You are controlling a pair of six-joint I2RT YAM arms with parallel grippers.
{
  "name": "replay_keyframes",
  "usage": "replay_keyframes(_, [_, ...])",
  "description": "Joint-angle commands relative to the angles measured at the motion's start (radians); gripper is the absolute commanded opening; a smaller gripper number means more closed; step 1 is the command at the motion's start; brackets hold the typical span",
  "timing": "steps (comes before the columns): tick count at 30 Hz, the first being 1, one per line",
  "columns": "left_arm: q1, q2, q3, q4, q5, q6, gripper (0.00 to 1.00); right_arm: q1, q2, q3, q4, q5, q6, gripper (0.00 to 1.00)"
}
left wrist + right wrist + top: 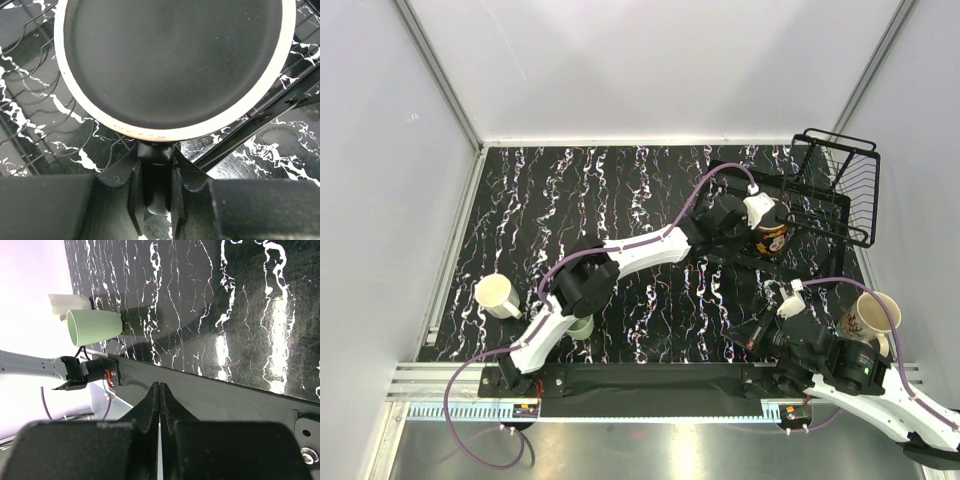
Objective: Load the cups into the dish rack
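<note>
Inside the left gripper (156, 172) sits the handle of the black mug (170, 60).

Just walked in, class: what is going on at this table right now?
The left gripper holds a black patterned mug by its handle at the edge of the black wire dish rack. The right gripper is shut and empty. A cream cup, a mint-green cup and a printed beige mug sit outside the rack.

Black desk (620, 190), white marble-like veins, glossy glare patches. Plain white walls (650, 60) on three sides, aluminium posts (438, 72) at corners. Brushed metal sheet (650, 452) along near edge.
</note>
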Motion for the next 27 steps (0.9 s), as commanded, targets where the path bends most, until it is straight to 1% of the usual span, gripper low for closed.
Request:
replay_keyframes(1, [-0.032, -0.033, 0.057, 0.164, 0.089, 0.035, 0.0, 0.002, -0.002, 0.013, 0.031, 0.022, -0.003, 0.0])
replay_keyframes(3, [-0.036, -0.024, 0.068, 0.154, 0.113, 0.036, 0.0, 0.002, 0.006, 0.018, 0.03, 0.029, -0.008, 0.0])
replay_keyframes(5, [-0.047, -0.019, 0.071, 0.144, 0.082, 0.035, 0.0, 0.002, 0.012, 0.024, 0.03, 0.032, -0.012, 0.0])
replay_keyframes(8, [-0.053, -0.013, 0.068, 0.143, 0.067, 0.032, 0.04, 0.002, 0.013, 0.032, 0.036, 0.042, -0.015, 0.0])
replay_keyframes(9, [-0.053, -0.013, 0.069, 0.14, 0.065, 0.029, 0.07, 0.002, 0.012, 0.032, 0.04, 0.043, -0.018, 0.0])
replay_keyframes(11, [-0.055, -0.007, 0.074, 0.141, 0.074, 0.021, 0.11, 0.002, 0.013, 0.032, 0.045, 0.048, -0.02, 0.0])
replay_keyframes(12, [-0.055, -0.006, 0.077, 0.138, 0.074, 0.021, 0.19, 0.002, 0.013, 0.029, 0.045, 0.048, -0.02, 0.0])
replay_keyframes(14, [-0.055, 0.002, 0.097, 0.137, 0.059, 0.021, 0.31, 0.002, 0.016, 0.03, 0.048, 0.046, -0.02, 0.0])
replay_keyframes(19, [-0.052, -0.013, 0.091, 0.111, 0.014, 0.024, 0.5, 0.0, 0.026, 0.032, 0.057, 0.039, -0.02, 0.0])
replay_keyframes(22, [-0.041, -0.044, 0.05, 0.131, 0.01, 0.016, 0.55, 0.002, 0.036, 0.033, 0.059, 0.036, -0.02, 0.0])
replay_keyframes(23, [-0.035, -0.052, 0.024, 0.153, 0.008, 0.012, 0.59, 0.002, 0.038, 0.035, 0.059, 0.037, -0.023, 0.0])
replay_keyframes(27, [-0.024, -0.113, -0.044, 0.187, 0.017, 0.018, 0.65, 0.002, 0.061, 0.038, 0.073, 0.037, -0.023, 0.0])
